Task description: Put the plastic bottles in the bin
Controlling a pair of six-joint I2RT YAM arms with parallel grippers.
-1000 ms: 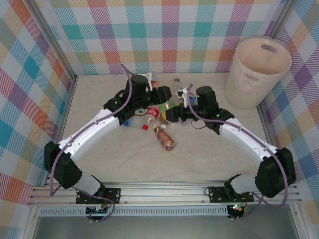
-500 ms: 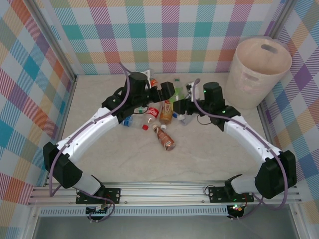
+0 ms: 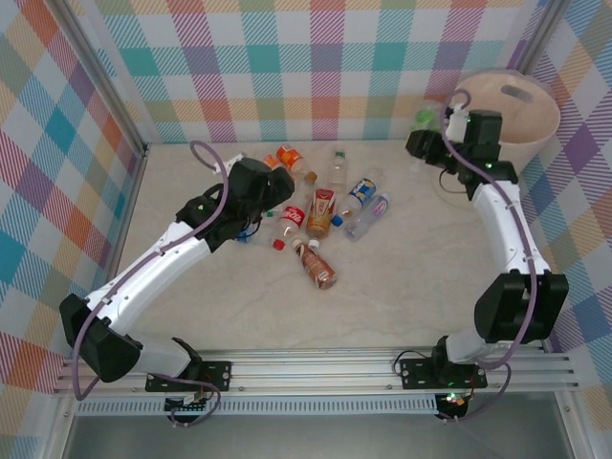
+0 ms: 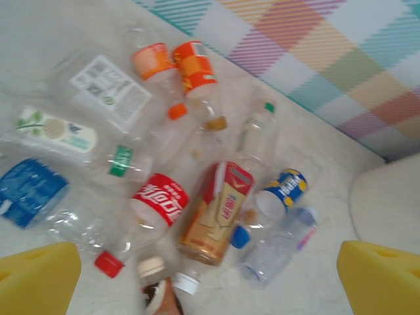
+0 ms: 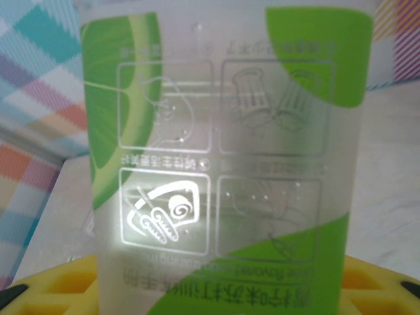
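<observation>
My right gripper [image 3: 427, 127] is shut on a clear plastic bottle with a green label [image 5: 223, 164], held up beside the left rim of the cream-white bin [image 3: 516, 120]. Its yellow fingers [image 5: 52, 289] show below the bottle. Several plastic bottles lie in a heap at mid-table: an orange-labelled one [image 3: 287, 156], a Pepsi one [image 3: 361, 191], a tan one [image 4: 220, 210], a red Coca-Cola one [image 4: 157, 200] and a brown one [image 3: 316, 268]. My left gripper [image 4: 207, 279] hangs open above the heap's left side, with nothing between its fingers.
Checked walls close the table at the back and both sides. The bin stands in the far right corner. A blue-labelled bottle [image 4: 29, 190] and a flattened clear one [image 4: 108, 85] lie at the heap's left edge, under my left arm [image 3: 191, 239].
The two grippers met over the heap; the left opened and let go of the green-labelled bottle. The right arm carried it up to the bin. The left arm drew back left.
</observation>
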